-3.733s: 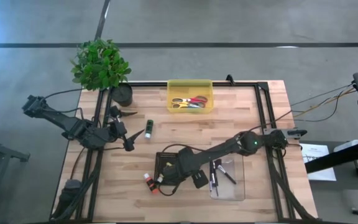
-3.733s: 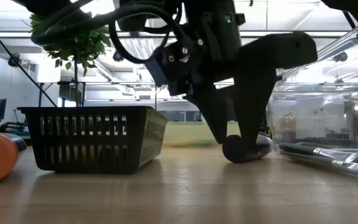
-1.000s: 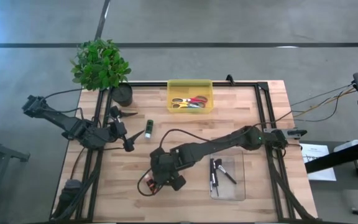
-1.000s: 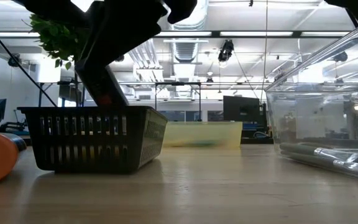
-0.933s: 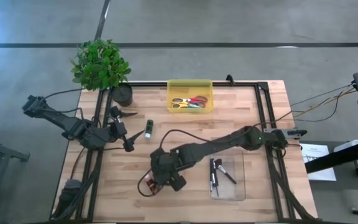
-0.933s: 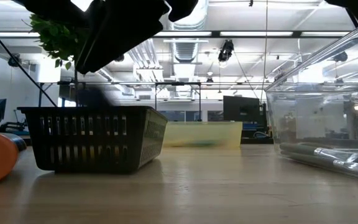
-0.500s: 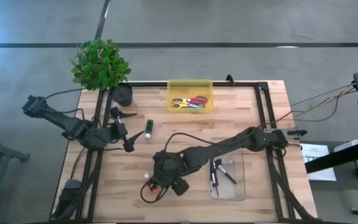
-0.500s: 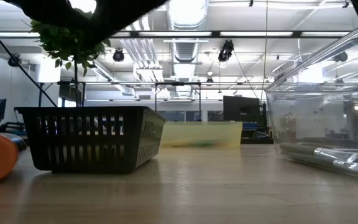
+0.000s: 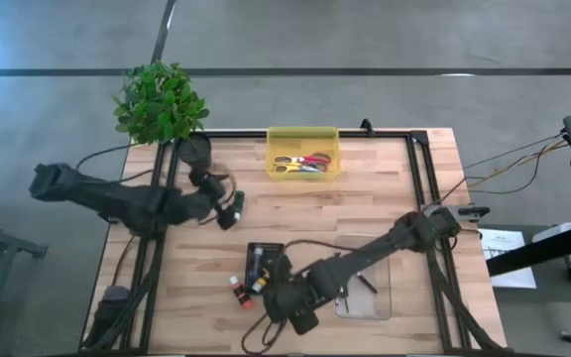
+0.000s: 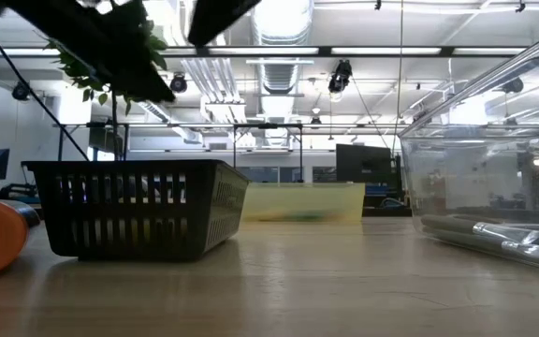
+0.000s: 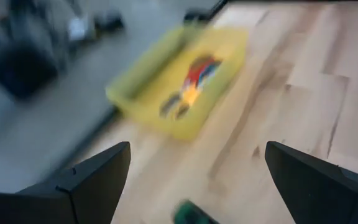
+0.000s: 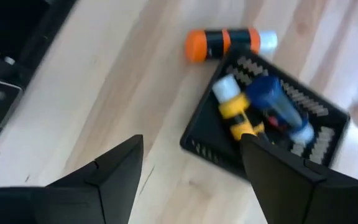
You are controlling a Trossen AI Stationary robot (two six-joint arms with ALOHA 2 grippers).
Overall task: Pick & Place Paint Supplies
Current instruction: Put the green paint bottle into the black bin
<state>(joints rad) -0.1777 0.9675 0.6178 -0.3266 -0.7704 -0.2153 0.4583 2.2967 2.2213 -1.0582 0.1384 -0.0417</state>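
A black basket [image 9: 264, 264] near the table's middle holds a yellow tube [image 12: 237, 113] and a blue tube [image 12: 279, 107]. An orange-red tube [image 9: 238, 292] lies on the wood beside it and also shows in the right wrist view [image 12: 227, 43]. A green tube [image 9: 238, 204] lies on the table farther back. My left gripper [image 9: 231, 210] is open well above the green tube [image 11: 191, 215], which shows low between its fingers. My right gripper [image 9: 276, 297] is open and empty, raised over the near side of the basket [image 12: 260, 149]. Dark-handled brushes [image 9: 357, 282] lie in a clear tray.
A yellow bin [image 9: 303, 155] with scissors stands at the far edge, and a potted plant [image 9: 161, 103] at the far left corner. The clear tray [image 9: 365, 282] sits right of the basket, partly under my right arm. Dark metal rails run along the table's left and right sides.
My right gripper has drawn back toward the table's near edge and now stands open, raised over the near side of the basket. My left gripper has swung toward the right and far side, well above the green tube.
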